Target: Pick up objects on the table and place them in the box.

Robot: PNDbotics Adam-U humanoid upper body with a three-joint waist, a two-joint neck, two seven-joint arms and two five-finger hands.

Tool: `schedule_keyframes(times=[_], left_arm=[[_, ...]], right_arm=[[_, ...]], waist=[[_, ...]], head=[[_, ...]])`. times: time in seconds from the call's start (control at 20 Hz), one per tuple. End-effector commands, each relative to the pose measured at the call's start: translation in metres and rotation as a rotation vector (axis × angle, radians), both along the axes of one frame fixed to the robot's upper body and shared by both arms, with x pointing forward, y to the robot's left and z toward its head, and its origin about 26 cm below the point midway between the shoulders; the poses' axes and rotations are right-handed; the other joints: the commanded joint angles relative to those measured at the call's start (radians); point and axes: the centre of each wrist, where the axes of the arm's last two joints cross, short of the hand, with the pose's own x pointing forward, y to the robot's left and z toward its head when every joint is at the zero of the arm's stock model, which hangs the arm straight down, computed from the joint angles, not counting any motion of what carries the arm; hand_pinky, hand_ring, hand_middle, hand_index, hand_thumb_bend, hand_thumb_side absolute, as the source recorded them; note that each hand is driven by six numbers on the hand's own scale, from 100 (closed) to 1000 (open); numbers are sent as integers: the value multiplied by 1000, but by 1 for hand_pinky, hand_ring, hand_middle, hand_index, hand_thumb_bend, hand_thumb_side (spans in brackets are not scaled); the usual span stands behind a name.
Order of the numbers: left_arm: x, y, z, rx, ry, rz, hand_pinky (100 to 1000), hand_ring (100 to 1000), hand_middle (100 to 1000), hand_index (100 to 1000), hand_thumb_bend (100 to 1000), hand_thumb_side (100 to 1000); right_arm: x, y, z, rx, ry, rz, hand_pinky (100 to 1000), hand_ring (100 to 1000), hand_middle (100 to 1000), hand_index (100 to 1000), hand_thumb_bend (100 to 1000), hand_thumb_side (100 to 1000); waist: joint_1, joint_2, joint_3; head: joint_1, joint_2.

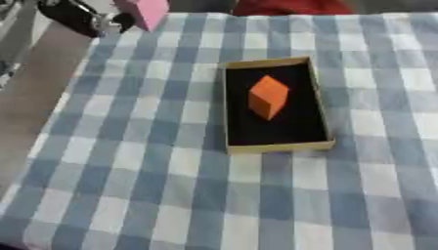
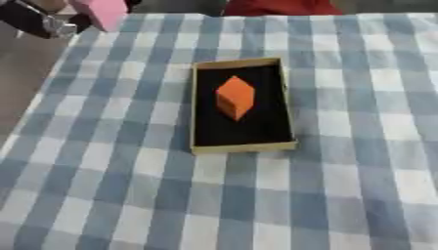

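Left eye view shows a table covered in a blue-and-white checked cloth (image 1: 171, 195), with a shallow box (image 1: 275, 146) lying near the middle; its rim is tan and its floor is black, and its long axis runs from the near side of the table toward the far side. Inside the box sits an orange block (image 1: 269, 96), resting on the black floor in the farther half, apart from the walls. The block is a cube and sits flat on one face, so it has no longer dimension. At the upper left corner the robot's left hand (image 1: 81, 18) comes in, black with silver parts, and it holds a pink block (image 1: 147, 10) above the far left edge of the table, well apart from the box. The fingers appear closed on the pink block, though the hand is cut off by the picture's top edge and its shape is hard to make out. The pink block's top is cut off too, so its full form cannot be told. The right hand shows in neither view.
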Motion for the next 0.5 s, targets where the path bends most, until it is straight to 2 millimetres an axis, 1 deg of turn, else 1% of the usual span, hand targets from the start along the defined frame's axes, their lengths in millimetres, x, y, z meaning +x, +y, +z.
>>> schedule_keyframes(times=[0.05,0.1,0.15,0.35,0.4,0.5], left_arm=[[-7,-8,6,11,-15,-35,621,703,593,754,150,100],[-7,-12,5,0,-7,-49,617,698,589,753,131,100],[-7,-15,4,-9,0,-57,617,698,589,753,131,100],[-7,-18,3,-20,11,-65,617,698,589,753,131,100],[-8,-22,2,-21,13,-83,608,687,579,750,100,103],[-10,-38,-4,-29,27,-148,608,688,579,749,100,103]], right_arm=[[-4,0,6,-16,-21,-1,779,740,723,793,102,1000],[-4,0,5,-14,-17,-1,779,740,723,793,102,1000],[-4,0,4,-13,-15,-1,779,740,723,793,102,1000],[-4,0,3,-12,-13,-1,779,740,723,793,102,1000],[-3,1,3,-7,-10,4,778,741,723,793,102,1000],[-3,2,1,-1,-2,9,778,741,723,793,103,1000]], waist=[[1,-34,-1],[2,-41,-1],[2,-44,-1],[3,-47,-1],[0,-53,-5],[-4,-62,-9]], head=[[-13,23],[-18,29],[-22,32],[-25,35],[-53,45],[-90,57]])
